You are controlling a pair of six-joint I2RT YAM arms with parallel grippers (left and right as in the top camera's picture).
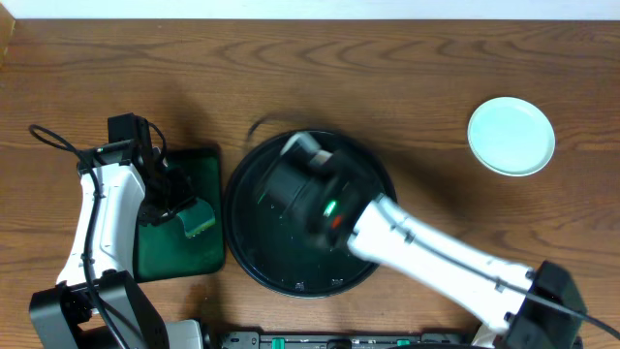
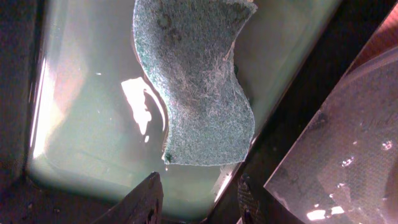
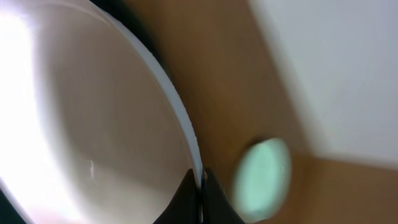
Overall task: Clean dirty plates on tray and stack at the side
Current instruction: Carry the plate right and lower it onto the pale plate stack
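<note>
The round black tray point(image 1: 254, 257) lies at the table's middle. My right gripper point(image 3: 201, 186) is over it, shut on the rim of a white plate point(image 3: 81, 124), which it holds on edge above the tray; in the overhead view only a white sliver point(image 1: 302, 145) shows past the wrist. A pale green plate point(image 1: 511, 136) lies on the table at the far right and appears blurred in the right wrist view point(image 3: 261, 179). My left gripper point(image 2: 199, 196) is open just above a green sponge point(image 2: 196, 87), not touching it.
The sponge lies on a small green rectangular tray point(image 1: 194, 165) left of the black tray; in the left wrist view its wet bottom point(image 2: 81, 137) shines. The black tray's rim point(image 2: 336, 149) shows at that view's right. A cable point(image 1: 58, 141) loops by the left arm.
</note>
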